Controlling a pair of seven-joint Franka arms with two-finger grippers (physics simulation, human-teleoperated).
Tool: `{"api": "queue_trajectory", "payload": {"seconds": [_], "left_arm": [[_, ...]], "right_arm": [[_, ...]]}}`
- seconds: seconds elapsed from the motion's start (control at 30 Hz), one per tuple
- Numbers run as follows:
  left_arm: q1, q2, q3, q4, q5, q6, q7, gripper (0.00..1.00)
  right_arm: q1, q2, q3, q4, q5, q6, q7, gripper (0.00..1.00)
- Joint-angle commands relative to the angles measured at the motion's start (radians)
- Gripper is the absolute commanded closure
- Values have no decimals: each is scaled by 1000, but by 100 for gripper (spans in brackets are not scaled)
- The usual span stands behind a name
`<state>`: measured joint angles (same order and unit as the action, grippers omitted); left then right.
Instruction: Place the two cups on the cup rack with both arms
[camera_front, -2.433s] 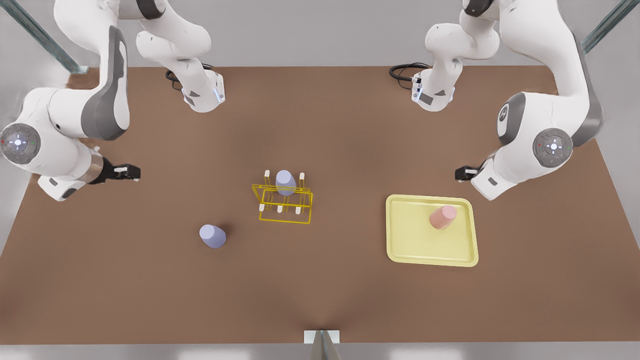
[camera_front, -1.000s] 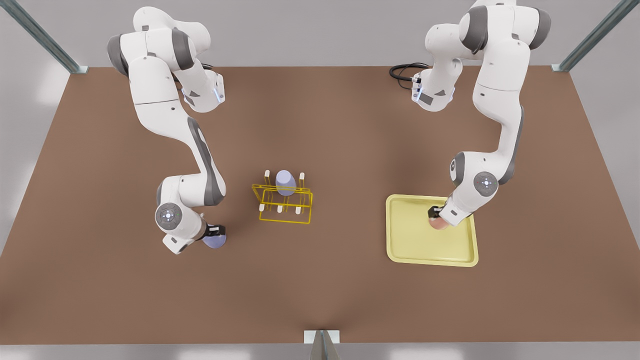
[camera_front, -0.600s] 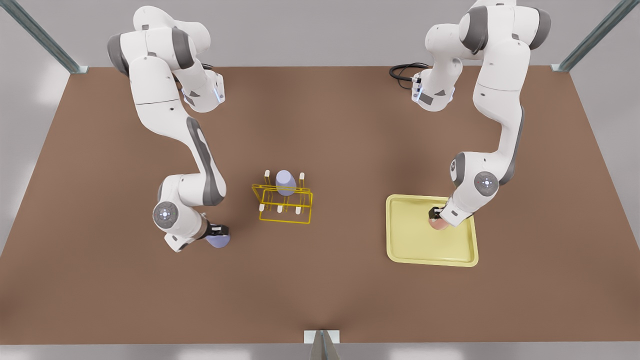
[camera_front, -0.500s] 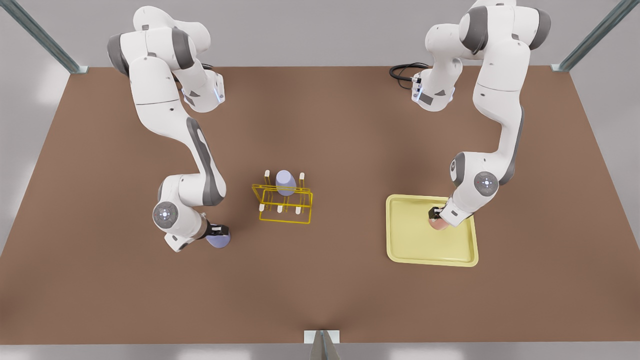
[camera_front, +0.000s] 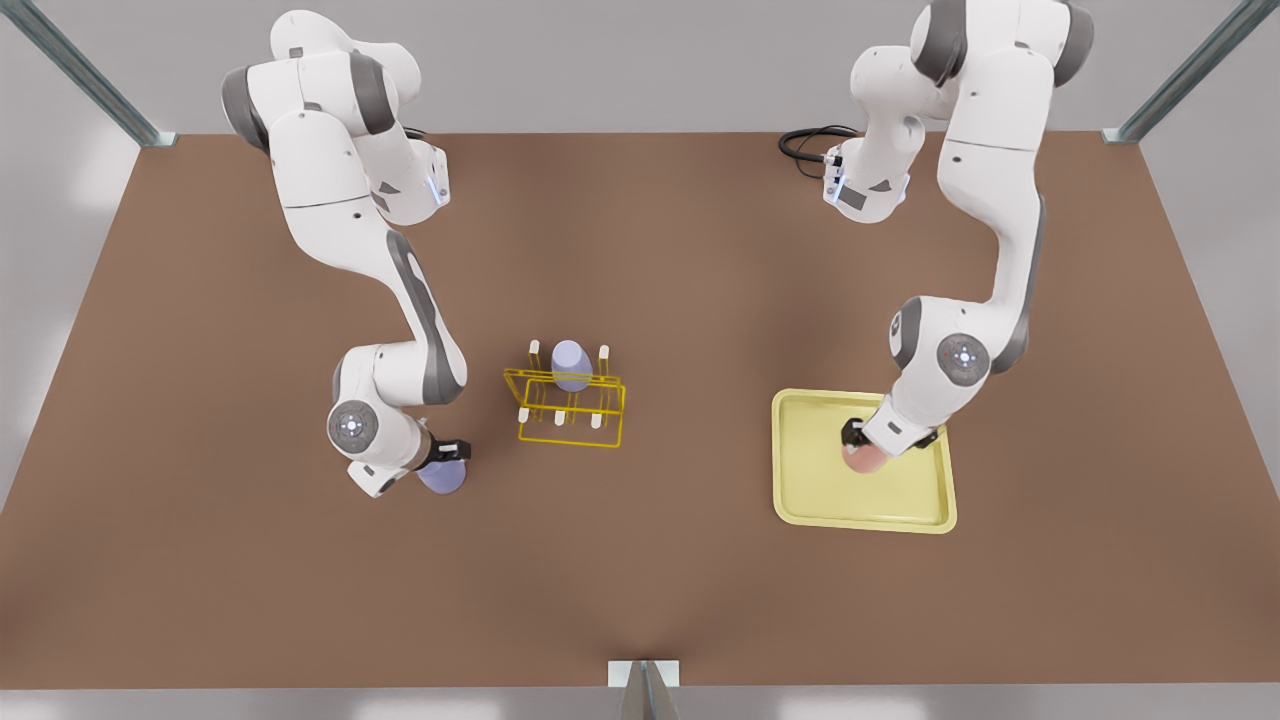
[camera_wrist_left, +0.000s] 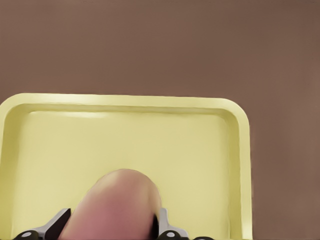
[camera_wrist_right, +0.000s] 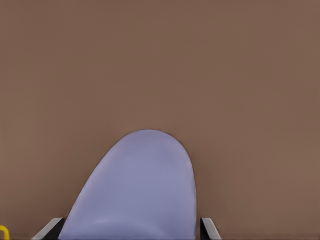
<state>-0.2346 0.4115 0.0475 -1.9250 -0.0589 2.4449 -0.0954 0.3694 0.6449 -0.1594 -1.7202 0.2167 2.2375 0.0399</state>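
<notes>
Left pincer (camera_front: 858, 441) clamped on the salmon cup (camera_front: 866, 458) just above the yellow tray (camera_front: 812, 500); right pincer (camera_front: 447, 458) clamped on the lavender cup (camera_front: 442, 477) at bench (camera_front: 640, 250) level. Between them, well apart from both, cup rack (camera_front: 567, 405) with another lavender cup (camera_front: 570, 364) on a peg. Both grasps seemingly made; lift, carry and pegging not yet done.

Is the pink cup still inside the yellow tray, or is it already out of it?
Inside. The pink cup is over the yellow tray's floor, with the left gripper shut on it.
</notes>
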Motion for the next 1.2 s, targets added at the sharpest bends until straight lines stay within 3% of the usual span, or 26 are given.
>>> {"api": "queue_trajectory", "payload": {"seconds": [0.0, 0.2, 0.33, 0.5, 0.73, 0.97, 1.0, 1.03, 1.17], "left_arm": [[-17, 6, -5, 98, 1, -288, -193, 16], [-172, 147, -57, 546, -38, -670, -561, 16], [-305, 320, -55, 805, -104, -662, -779, 16], [-433, 518, -51, 1083, -176, -561, -934, 16], [-436, 529, -46, 1089, -248, -471, -952, 16], [-457, 541, -49, 1077, -243, -535, -948, 15], [-457, 546, -49, 1077, -243, -534, -948, 11], [-460, 555, -49, 1078, -243, -526, -948, 0], [-473, 556, -48, 1078, -243, -512, -949, 0]], "right_arm": [[0, 2, 0, 1, 1, -3, -12, 0], [-3, 10, 0, 2, 3, 8, -11, 0], [-3, 12, 0, 2, 3, 11, -11, 14], [-3, 15, 0, 10, 9, 17, -11, 15], [-7, 6, 0, 14, 13, 17, -9, 19], [9, -40, 11, 14, 26, 14, -11, 19], [8, -48, 17, 13, 26, 14, -17, 19], [8, -57, 17, 13, 26, 11, -23, 19], [6, -139, 44, 11, 27, -36, -48, 19]]}}
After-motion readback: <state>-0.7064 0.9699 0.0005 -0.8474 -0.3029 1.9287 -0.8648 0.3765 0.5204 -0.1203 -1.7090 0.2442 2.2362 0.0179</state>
